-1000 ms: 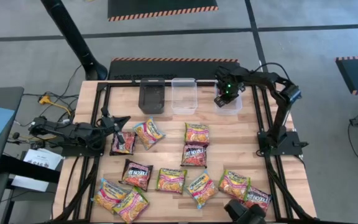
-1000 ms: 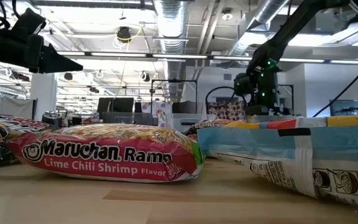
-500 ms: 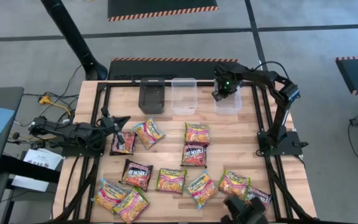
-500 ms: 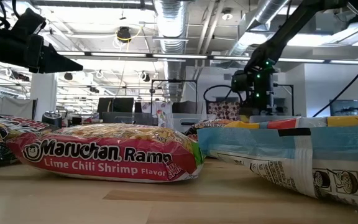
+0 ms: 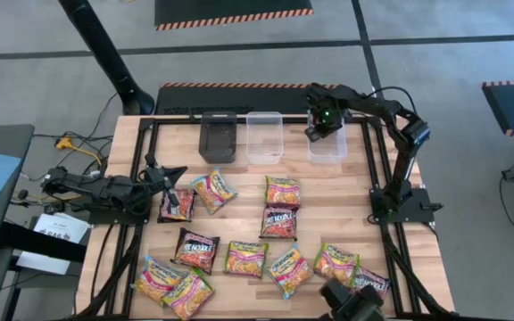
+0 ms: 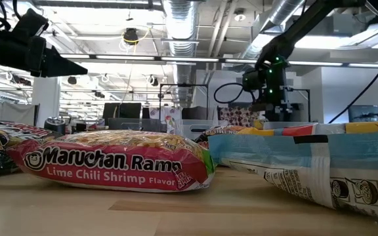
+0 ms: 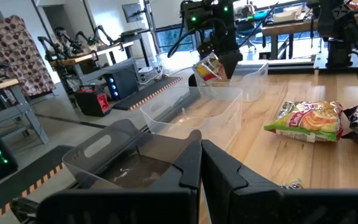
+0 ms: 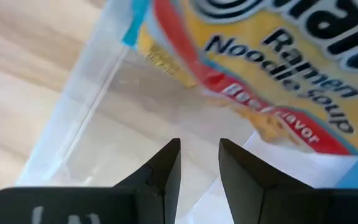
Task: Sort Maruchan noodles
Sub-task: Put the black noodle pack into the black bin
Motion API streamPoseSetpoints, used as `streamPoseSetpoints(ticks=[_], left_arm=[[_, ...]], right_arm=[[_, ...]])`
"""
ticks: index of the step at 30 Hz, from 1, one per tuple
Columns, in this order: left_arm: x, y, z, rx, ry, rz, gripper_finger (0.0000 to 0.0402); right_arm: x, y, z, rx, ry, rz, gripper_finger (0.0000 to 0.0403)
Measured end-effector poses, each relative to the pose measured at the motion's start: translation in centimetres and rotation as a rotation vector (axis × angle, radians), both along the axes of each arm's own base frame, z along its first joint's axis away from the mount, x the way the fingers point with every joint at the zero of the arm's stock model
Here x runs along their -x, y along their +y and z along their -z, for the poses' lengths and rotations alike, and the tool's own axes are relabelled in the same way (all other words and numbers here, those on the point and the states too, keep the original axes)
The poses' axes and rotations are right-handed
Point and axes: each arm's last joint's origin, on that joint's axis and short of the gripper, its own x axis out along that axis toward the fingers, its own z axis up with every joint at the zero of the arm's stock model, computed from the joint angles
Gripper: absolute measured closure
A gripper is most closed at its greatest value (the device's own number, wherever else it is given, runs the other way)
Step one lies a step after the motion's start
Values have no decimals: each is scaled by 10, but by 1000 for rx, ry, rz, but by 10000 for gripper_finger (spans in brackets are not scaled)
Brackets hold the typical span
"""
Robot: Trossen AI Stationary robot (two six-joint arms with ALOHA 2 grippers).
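right claw (image 5: 321, 125) up over the far right clear tub (image 5: 330, 150), part open and empty, with a packet (image 7: 211, 67) leaning in the tub just under it. seen from the wrist, fingers (image 8: 166, 163) set narrow, beef-flavour label right past the tips, clear tub wall and wood below. looks let go rather than held, judging from the left wrist view, where the packet stands in the tub, sticking up past the rim.

left claw (image 5: 175, 171) parked raised at the left side of the table (image 5: 328, 192), pressed fully closed, holding nothing, pointing toward the black tub (image 5: 219, 138).

step in hand, by the look of it: delivering one packet to its tub. plenty left to do, with the loose packets (image 5: 279, 221) spread flat across the near half of the table, well apart from all three tubs. middle tub (image 5: 264, 135) shows nothing inside from above.

next up, most likely: move away from the tub, leaving the packet in it. calls for care, since a finger could catch the packet and tip it out. after that, back for another.
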Motion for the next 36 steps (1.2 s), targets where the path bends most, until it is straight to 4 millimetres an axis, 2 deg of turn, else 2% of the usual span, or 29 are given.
streamPoseSetpoints(ticks=[19,25,31,36], left_arm=[[0,0,0,0,0,0,402],[0,0,0,-10,8,0,401],[0,0,0,-175,131,-4,401],[0,0,0,-160,119,-3,401]], right_arm=[[-33,29,-55,-53,51,-144,271],[-49,47,-69,-49,52,-215,271],[-66,70,-85,-40,46,-293,271],[-79,90,-101,-29,36,-338,271]])
